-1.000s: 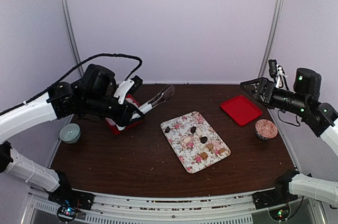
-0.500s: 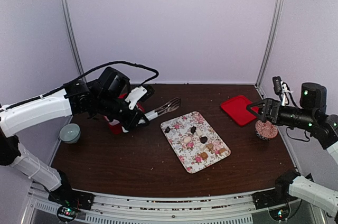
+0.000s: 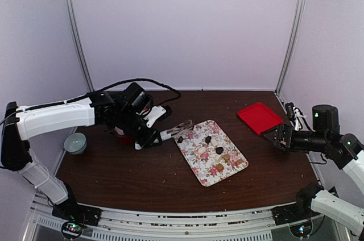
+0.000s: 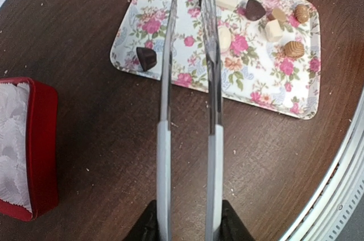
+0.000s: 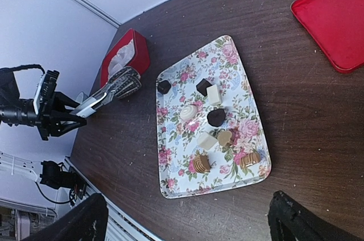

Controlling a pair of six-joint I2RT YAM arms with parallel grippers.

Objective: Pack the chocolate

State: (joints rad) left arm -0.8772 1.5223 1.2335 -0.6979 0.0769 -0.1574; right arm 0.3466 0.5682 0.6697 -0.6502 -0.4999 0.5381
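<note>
— Where are the small bite-sized chocolate lumps point(image 3: 208, 139) lying?

— All nine are resting loose on the rectangular white tray printed with pink roses point(image 5: 250, 133). One dark brown lump point(image 5: 164, 86) is sitting alone at a corner of the tray, just inside the rim.

— And the others?

— A dark square lump point(image 5: 203, 86) and a cream cube point(image 5: 214, 94) are lying side by side further in. A white domed lump point(image 5: 188, 111) and a dark heart-shaped lump point(image 5: 216, 117) are sitting around the tray's middle. A second cream cube point(image 5: 207, 140) and a tan heart point(image 5: 225, 137) are lying just beside each other. Two ribbed caramel-coloured lumps point(image 5: 200, 163) are resting toward the tray's opposite end, apart from each other.
</note>
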